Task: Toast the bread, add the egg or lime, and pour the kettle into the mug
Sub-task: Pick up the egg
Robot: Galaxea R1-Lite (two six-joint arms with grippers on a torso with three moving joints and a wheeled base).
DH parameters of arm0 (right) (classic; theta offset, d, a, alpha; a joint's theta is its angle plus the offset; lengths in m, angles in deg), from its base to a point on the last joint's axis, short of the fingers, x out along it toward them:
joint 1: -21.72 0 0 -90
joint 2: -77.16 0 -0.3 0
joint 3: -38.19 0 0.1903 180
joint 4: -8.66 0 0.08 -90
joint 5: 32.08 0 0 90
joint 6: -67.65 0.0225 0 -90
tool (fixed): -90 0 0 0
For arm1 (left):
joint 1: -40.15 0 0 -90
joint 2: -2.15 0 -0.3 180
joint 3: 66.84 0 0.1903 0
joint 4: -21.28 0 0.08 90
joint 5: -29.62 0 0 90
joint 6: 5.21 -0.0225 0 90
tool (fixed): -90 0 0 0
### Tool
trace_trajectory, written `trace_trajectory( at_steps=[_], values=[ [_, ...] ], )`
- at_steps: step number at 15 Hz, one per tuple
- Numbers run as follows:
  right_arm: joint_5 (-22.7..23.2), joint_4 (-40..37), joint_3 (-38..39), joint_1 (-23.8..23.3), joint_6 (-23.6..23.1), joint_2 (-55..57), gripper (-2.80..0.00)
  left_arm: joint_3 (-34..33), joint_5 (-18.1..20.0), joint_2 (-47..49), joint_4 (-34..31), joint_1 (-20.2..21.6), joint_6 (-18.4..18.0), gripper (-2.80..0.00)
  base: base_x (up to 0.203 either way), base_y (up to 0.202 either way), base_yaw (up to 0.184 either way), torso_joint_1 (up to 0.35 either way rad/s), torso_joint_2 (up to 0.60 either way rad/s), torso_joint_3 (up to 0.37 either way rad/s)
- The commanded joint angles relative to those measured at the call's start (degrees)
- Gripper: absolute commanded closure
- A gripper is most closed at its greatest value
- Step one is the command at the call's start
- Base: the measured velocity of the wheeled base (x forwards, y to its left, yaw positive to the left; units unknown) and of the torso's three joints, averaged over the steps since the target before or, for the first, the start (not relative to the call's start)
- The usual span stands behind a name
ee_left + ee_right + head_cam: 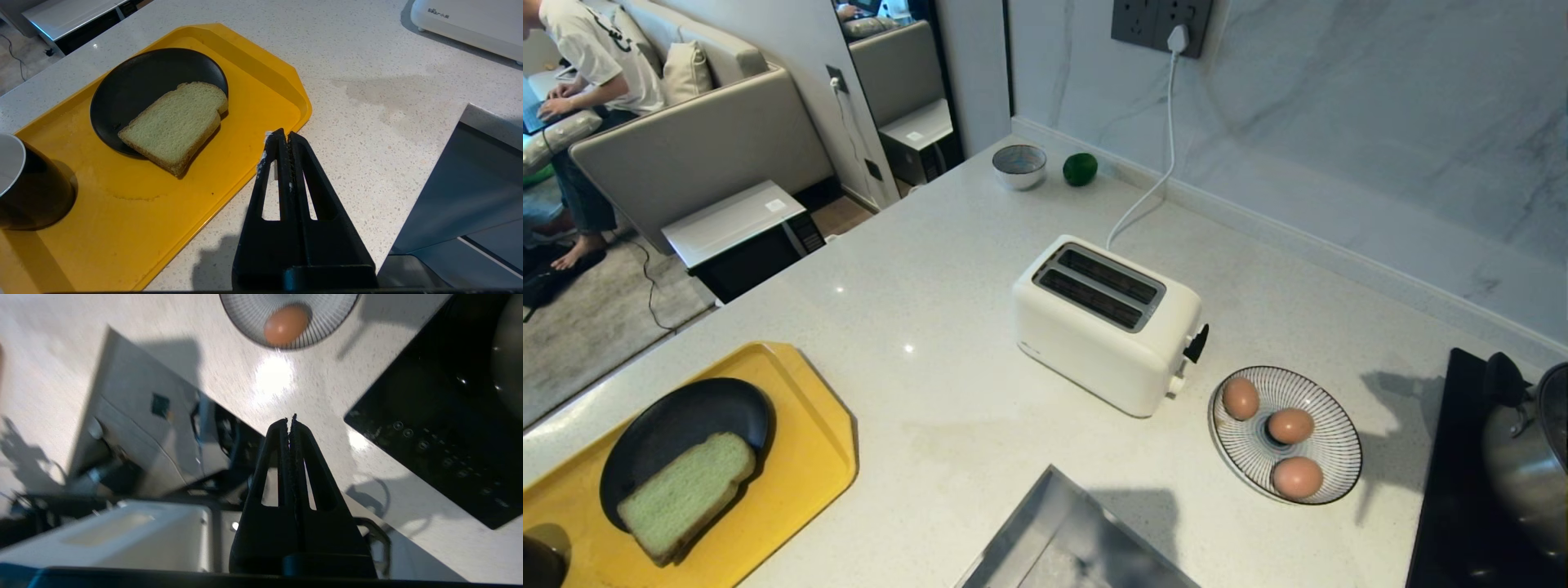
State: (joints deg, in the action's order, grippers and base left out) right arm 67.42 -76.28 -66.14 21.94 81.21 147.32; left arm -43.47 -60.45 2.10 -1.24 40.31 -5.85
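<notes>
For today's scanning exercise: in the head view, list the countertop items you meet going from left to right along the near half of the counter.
yellow tray → black plate with the bread → toaster → striped plate of eggs → black cooktop → steel pot

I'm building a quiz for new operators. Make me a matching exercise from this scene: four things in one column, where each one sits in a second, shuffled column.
Things:
1. bread
2. lime
3. eggs
4. toaster

Places:
A. on the striped plate
B. mid-counter, plugged into the wall socket
C. on the black plate on the yellow tray
D. beside the grey bowl, near the wall

Pairs: 1-C, 2-D, 3-A, 4-B
</notes>
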Motion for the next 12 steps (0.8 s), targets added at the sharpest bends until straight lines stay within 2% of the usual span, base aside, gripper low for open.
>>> trace_trajectory(
  at_steps=[1, 6, 9, 11, 12],
  values=[
    [0.5, -1.2, 3.3, 0.2, -9.9, 2.7, 0.00, 0.0, 0.0, 0.0, 0.0, 0.0, -0.1, 0.00, 0.000, 0.000, 0.000, 0.000, 0.00, 0.000],
    [0.8, 0.8, 7.7, -2.2, -42.3, 4.9, 0.00, 0.0, 0.0, 0.0, 0.0, 0.0, 0.0, 0.00, 0.000, 0.000, 0.000, 0.000, 0.00, 0.000],
    [6.8, 5.3, 7.8, -8.4, -64.6, 9.8, 0.00, 0.0, 0.0, 0.0, 0.0, 0.0, -0.1, 0.00, 0.000, 0.000, 0.000, 0.000, 0.00, 0.000],
    [10.9, 10.5, 8.1, -12.6, -76.5, 13.7, 0.00, 0.0, 0.0, 0.0, 0.0, 0.0, 0.0, 0.00, 0.000, 0.000, 0.000, 0.000, 0.00, 0.000],
    [12.0, 12.6, 8.2, -14.3, -81.0, 15.0, 0.00, 0.0, 0.0, 0.0, 0.0, 0.0, 0.0, 0.00, 0.000, 0.000, 0.000, 0.000, 0.00, 0.000]
  ],
)
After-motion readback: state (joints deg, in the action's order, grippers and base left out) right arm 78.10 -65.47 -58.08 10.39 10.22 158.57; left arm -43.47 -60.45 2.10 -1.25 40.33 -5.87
